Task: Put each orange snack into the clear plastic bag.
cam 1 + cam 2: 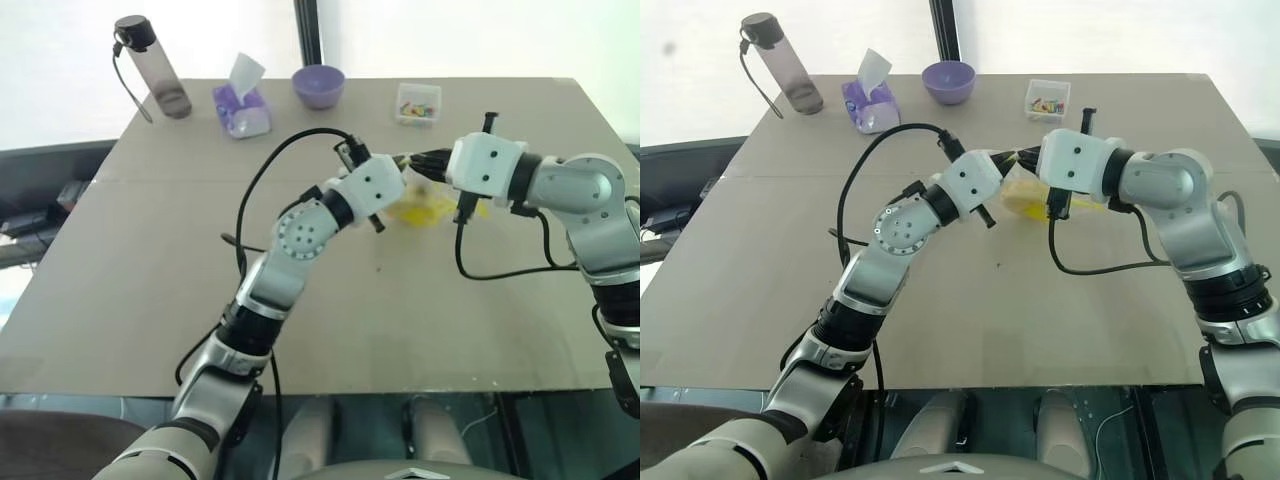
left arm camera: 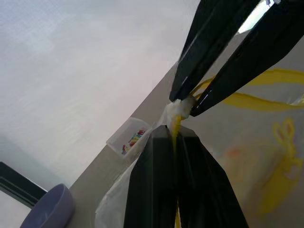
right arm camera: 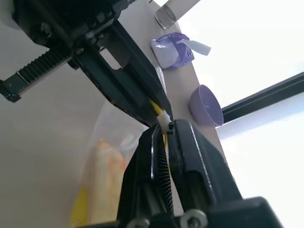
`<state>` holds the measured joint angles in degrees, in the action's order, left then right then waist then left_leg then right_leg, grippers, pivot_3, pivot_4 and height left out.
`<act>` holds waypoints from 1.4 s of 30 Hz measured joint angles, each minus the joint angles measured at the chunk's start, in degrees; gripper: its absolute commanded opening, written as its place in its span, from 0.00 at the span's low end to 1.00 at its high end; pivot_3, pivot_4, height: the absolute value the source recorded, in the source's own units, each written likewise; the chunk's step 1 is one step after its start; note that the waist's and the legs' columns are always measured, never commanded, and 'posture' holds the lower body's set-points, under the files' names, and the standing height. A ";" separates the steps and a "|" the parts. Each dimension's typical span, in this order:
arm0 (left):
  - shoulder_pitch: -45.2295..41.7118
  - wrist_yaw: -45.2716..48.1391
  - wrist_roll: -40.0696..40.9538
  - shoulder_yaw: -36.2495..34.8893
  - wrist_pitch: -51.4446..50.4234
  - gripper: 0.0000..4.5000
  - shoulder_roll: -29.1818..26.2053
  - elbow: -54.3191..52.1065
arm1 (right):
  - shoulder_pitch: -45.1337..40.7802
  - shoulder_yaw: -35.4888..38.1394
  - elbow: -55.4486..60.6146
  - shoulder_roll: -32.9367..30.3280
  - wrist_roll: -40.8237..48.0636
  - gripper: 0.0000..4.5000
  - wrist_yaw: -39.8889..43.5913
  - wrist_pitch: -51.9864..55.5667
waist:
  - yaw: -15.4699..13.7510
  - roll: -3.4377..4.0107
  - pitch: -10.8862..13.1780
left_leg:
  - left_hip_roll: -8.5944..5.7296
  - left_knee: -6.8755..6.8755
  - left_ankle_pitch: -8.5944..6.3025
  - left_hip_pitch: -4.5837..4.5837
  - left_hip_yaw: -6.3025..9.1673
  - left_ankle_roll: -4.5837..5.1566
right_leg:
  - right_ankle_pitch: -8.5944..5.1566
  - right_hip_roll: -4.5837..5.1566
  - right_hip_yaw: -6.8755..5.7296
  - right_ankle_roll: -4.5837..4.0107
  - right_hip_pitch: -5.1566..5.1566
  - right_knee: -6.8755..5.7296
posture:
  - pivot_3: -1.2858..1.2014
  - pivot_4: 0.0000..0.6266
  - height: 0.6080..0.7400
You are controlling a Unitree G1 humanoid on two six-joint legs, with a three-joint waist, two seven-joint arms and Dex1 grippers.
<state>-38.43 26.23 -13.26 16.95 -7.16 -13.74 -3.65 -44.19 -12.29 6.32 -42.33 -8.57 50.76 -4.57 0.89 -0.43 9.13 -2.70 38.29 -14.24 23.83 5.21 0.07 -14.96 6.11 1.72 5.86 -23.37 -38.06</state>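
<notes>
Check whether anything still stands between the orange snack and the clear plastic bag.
Nothing visible does. The orange snack already shows through the clear plastic bag, which hangs above the table. The left gripper and right gripper are both shut on the bag's yellow-striped top edge.

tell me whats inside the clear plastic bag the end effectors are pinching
Through the crinkly clear plastic bag, a yellow-orange rounded snack shows inside. Its criss-cross top cannot be made out, and the robot's wrists cover part of the bag in the head views.
</notes>
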 measured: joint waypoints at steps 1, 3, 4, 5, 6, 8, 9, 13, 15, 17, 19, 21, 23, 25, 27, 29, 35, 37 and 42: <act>0.00 0.00 0.00 0.01 0.00 0.00 0.18 0.00 | 0.00 0.00 0.00 -0.01 0.00 0.09 0.00 -0.02 | 0.00 0.00 0.00 | 0.00 0.00 0.00 0.00 -0.01 0.00 | 0.00 0.00 0.00 0.00 0.00 0.00 | 0.52 0.24 1.00; 0.00 0.01 0.00 0.01 -0.02 0.00 0.44 0.00 | 0.00 0.00 0.00 -0.05 -0.02 0.09 0.00 -0.21 | 0.01 0.00 0.00 | 0.00 0.00 0.00 0.00 0.00 0.00 | 0.00 0.00 0.00 0.00 0.00 0.00 | 0.52 0.24 1.00; 0.00 0.02 -0.01 0.01 -0.02 0.00 0.48 0.00 | 0.02 0.00 0.00 -0.09 -0.06 0.09 -0.01 -0.37 | 0.03 0.00 0.00 | 0.00 0.00 0.00 0.00 0.00 0.00 | 0.00 0.00 0.00 0.00 0.00 0.00 | 0.52 0.24 1.00; 0.01 0.02 0.00 0.01 -0.03 0.00 0.51 0.00 | 0.02 0.00 0.00 -0.10 -0.10 0.09 -0.01 -0.41 | 0.02 0.00 0.00 | 0.00 0.00 0.00 0.00 0.00 0.00 | 0.00 0.00 0.00 0.00 0.00 0.00 | 0.52 0.24 1.00; 0.01 0.02 0.00 0.00 -0.05 0.00 0.55 0.00 | 0.02 0.00 -0.01 -0.10 -0.23 0.09 -0.01 -0.49 | 0.02 0.00 0.00 | 0.00 0.00 0.00 0.00 0.00 0.00 | 0.00 0.00 0.00 0.00 0.00 0.00 | 0.52 0.24 1.00; 0.01 0.03 0.00 0.00 -0.06 0.00 0.57 0.00 | 0.02 0.00 -0.01 -0.10 -0.48 0.09 -0.01 -0.61 | 0.01 0.00 0.00 | 0.00 0.00 0.00 0.00 0.00 0.00 | 0.00 0.00 0.00 0.00 0.00 0.00 | 0.52 0.24 1.00; 0.01 0.03 0.00 0.00 -0.06 0.00 0.58 0.00 | 0.02 0.00 -0.01 -0.10 -0.53 0.09 -0.01 -0.63 | 0.01 0.00 0.00 | 0.00 0.00 0.00 0.00 0.00 0.00 | 0.00 0.00 0.00 0.00 0.00 0.00 | 0.52 0.24 1.00; 0.03 0.03 0.00 -0.06 -0.10 0.00 0.64 0.00 | 0.02 0.00 -0.02 -0.09 -0.60 0.04 -0.01 -0.64 | 0.01 0.00 0.00 | 0.00 0.00 0.00 0.00 0.00 0.00 | 0.00 0.00 0.00 0.00 0.00 0.00 | 0.52 0.24 1.00; 0.04 0.03 0.01 -0.09 -0.10 0.00 0.67 0.00 | 0.02 0.00 -0.01 -0.09 -0.63 0.04 -0.01 -0.63 | 0.01 0.00 0.00 | 0.00 0.00 0.00 0.00 0.00 0.00 | 0.00 0.00 0.00 0.00 0.00 0.00 | 0.52 0.24 1.00; 0.03 0.03 0.01 -0.10 -0.11 0.00 0.69 0.00 | 0.02 0.00 -0.01 -0.09 -0.69 0.04 -0.03 -0.61 | 0.01 0.00 0.00 | 0.00 0.00 0.00 0.00 0.00 0.00 | 0.00 0.00 0.00 0.00 0.00 0.00 | 0.52 0.24 1.00; 0.04 0.03 0.01 -0.11 -0.11 0.00 0.70 0.00 | 0.02 0.00 -0.01 -0.08 -0.72 0.04 -0.03 -0.60 | 0.01 0.00 0.00 | 0.00 0.00 0.00 0.00 0.00 0.00 | 0.00 0.00 0.00 0.00 0.00 0.00 | 0.52 0.24 1.00; 0.04 0.03 0.01 -0.12 -0.11 0.00 0.71 0.00 | 0.02 0.00 -0.01 -0.08 -0.74 0.04 -0.04 -0.54 | 0.01 0.00 0.00 | 0.00 0.00 0.00 0.00 0.00 0.00 | 0.00 0.00 0.00 0.00 0.00 0.00 | 0.52 0.24 1.00; 0.03 0.03 0.01 -0.14 -0.11 0.00 0.69 0.02 | 0.07 0.00 0.01 -0.09 -0.74 0.04 -0.05 -0.46 | 0.01 0.00 0.00 | 0.00 0.00 0.00 0.00 0.00 0.00 | 0.00 0.00 0.00 0.00 0.00 0.00 | 0.52 0.24 1.00; 0.04 0.02 0.06 -0.15 -0.11 0.00 0.65 0.14 | 0.45 0.02 0.05 -0.24 -0.78 0.04 -0.16 -0.39 | 0.00 0.00 0.00 | 0.00 0.00 0.00 0.00 0.00 0.00 | 0.00 0.00 0.00 0.00 0.00 0.00 | 0.52 0.24 1.00; 0.13 0.02 0.11 -0.14 -0.10 0.00 0.49 0.30 | 1.13 0.10 0.04 -0.72 -0.90 0.04 -0.52 -0.33 | -0.02 0.00 0.00 | 0.00 0.00 0.00 0.00 0.00 0.00 | 0.00 0.00 0.00 0.00 0.00 0.00 | 0.52 0.24 1.00; 0.17 0.02 0.13 -0.16 -0.10 0.00 0.11 0.39 | 1.63 0.31 0.03 -1.26 -0.99 0.04 -0.79 -0.32 | -0.02 0.00 0.00 | 0.00 0.00 0.00 0.00 0.00 0.00 | 0.00 0.00 0.00 0.00 0.00 0.00 | 0.52 0.24 1.00; -0.03 -0.07 0.43 -2.46 2.41 0.00 -5.37 4.81 | 4.76 2.23 -0.16 -2.84 -0.92 0.04 -1.84 2.15 | 0.11 0.00 0.00 | 0.01 0.00 0.00 -0.02 -0.01 0.00 | 0.00 -0.01 0.00 0.00 0.00 -0.02 | 0.52 0.24 1.00; -0.05 -0.07 0.92 -3.85 2.95 0.00 -7.28 6.12 | 5.86 2.36 -0.12 -2.83 -0.14 0.04 -2.33 4.03 | 0.09 0.00 0.00 | 0.01 0.00 0.00 -0.01 0.00 0.00 | 0.00 -0.01 0.01 0.00 0.00 -0.01 | 0.52 0.24 1.00; 0.25 -0.06 1.25 -5.16 4.17 0.00 -9.20 6.50 | 7.32 4.29 -0.03 -2.98 0.60 0.04 -3.05 6.54 | -0.14 0.00 0.00 | 0.01 0.00 0.00 0.00 0.00 0.00 | 0.00 0.00 -0.01 0.00 0.00 0.00 | 0.52 0.24 1.00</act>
<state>-38.19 26.17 -12.01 11.80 -2.99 -22.94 2.85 -36.86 -8.00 6.30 -45.31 -7.97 47.71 1.97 0.75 -0.43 9.13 -2.69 38.29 -14.24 23.84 5.21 0.08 -14.96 6.11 1.72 5.86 -23.36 -38.06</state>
